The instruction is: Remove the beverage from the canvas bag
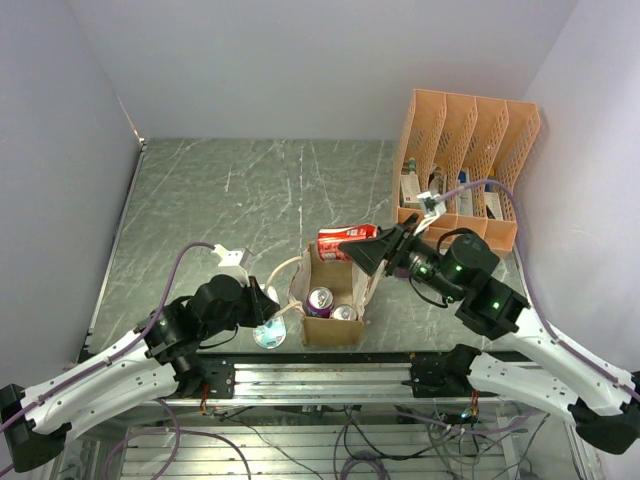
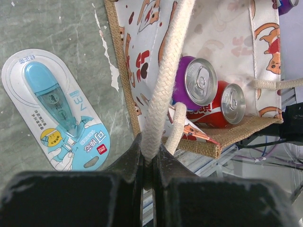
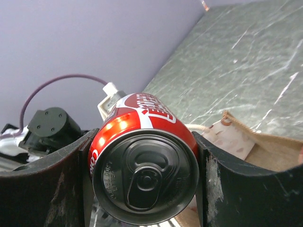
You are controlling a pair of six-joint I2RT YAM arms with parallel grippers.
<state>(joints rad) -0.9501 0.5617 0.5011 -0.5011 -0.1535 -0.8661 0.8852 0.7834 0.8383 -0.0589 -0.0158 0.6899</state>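
Table: grey marbled table (image 1: pixel 250 190) carries everything; pick bare surface beside the bag for the set-down.
Bag: boxy tan canvas bag (image 1: pixel 330 333) stands at the near edge; your left gripper (image 2: pixel 149 161) is clenched on its cream rope handle (image 2: pixel 165 80), so hold it steady.
Can: red soda can (image 3: pixel 142 113) lies sideways, grasped in your right gripper (image 3: pixel 147 177) at the bag's far rim; carry it clear before lowering.
Inside: purple can (image 2: pixel 189 80) and second red can (image 2: pixel 227 106) stand upright.

The top external camera looks down from above the near edge over the whole table (image 1: pixel 250 190). The left wrist camera looks steeply down, very close, into the canvas bag (image 2: pixel 137 61). The right wrist camera faces a red can (image 3: pixel 144 175) close up; all three share the bag.
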